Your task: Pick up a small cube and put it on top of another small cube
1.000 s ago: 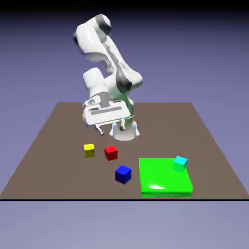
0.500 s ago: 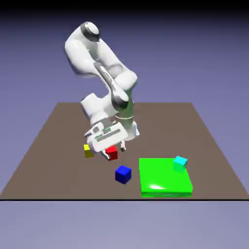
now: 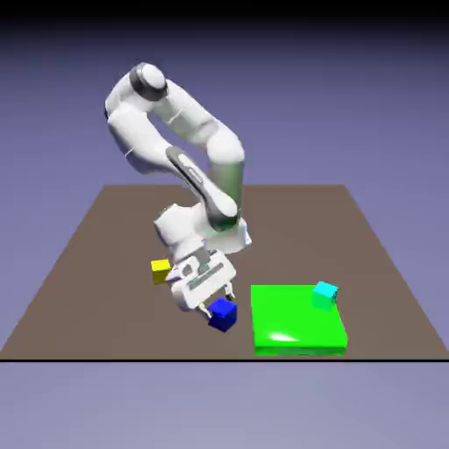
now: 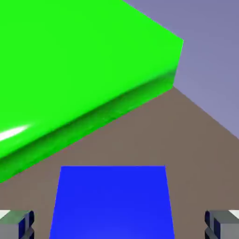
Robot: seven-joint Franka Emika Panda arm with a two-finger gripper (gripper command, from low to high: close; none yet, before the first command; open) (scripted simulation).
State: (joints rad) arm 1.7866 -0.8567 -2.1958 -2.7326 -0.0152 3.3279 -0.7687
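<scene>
The dark blue small cube (image 3: 224, 315) rests on the brown table just left of the green slab in the exterior view. In the hand view the blue cube (image 4: 112, 200) fills the lower middle, between the two grey fingertips (image 4: 16, 223) at the bottom corners. My gripper (image 3: 213, 302) hangs tilted directly over the blue cube, open, with nothing held. The cyan small cube (image 3: 324, 295) sits on the far right corner of the slab, apart from the gripper.
A large flat green slab (image 3: 294, 326) lies right of the blue cube and spans the top of the hand view as the slab (image 4: 79, 70). A yellow cube (image 3: 160, 271) stands to the left. The red cube is hidden behind the hand.
The arm has swung down and toward the front, bringing the hand from above the yellow and red cubes to just over the blue cube. The jaws stayed open. No cube moved.
</scene>
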